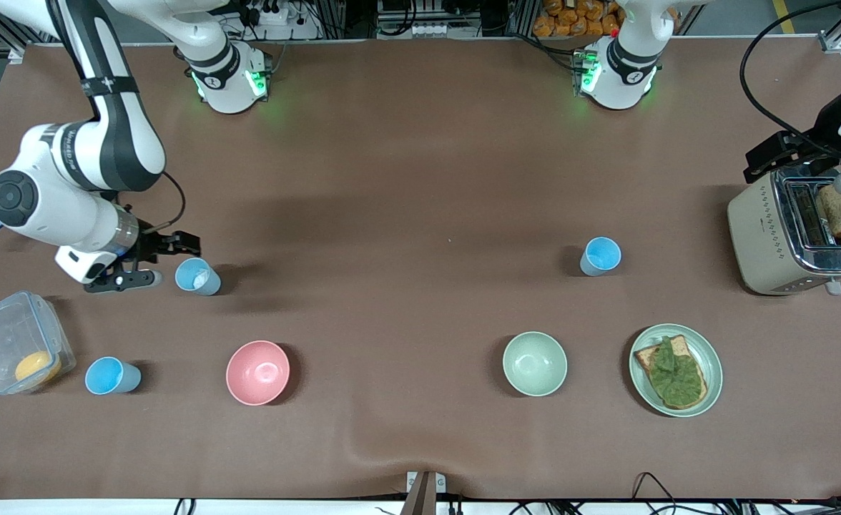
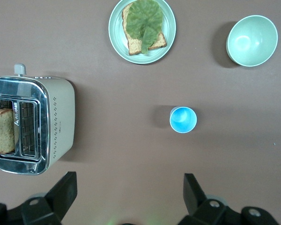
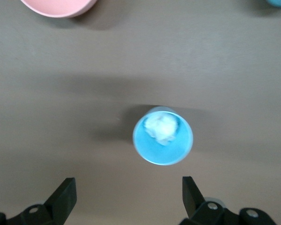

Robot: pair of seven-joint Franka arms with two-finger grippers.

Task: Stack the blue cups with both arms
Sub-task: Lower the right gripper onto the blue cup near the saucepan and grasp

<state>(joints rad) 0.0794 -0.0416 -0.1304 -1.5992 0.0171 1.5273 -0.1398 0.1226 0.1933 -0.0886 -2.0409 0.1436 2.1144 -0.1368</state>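
My right hand [image 1: 150, 263] hangs wide beside the paler blue cup [image 1: 197, 276], lined up to grip it; my left hand [image 2: 129, 197], also wide, waits over the worktop [image 1: 420, 179] near the toaster [image 1: 792, 236].

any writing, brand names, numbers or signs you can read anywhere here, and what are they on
None can be read for certain.
Right arm: a line of dark lettering runs along its white link, too small to read.
Toaster: a dotted pattern on its side, and small lettering on the metal top between the slots.
Blue cups, pink bowl, pale green bowl, plate: no markings.
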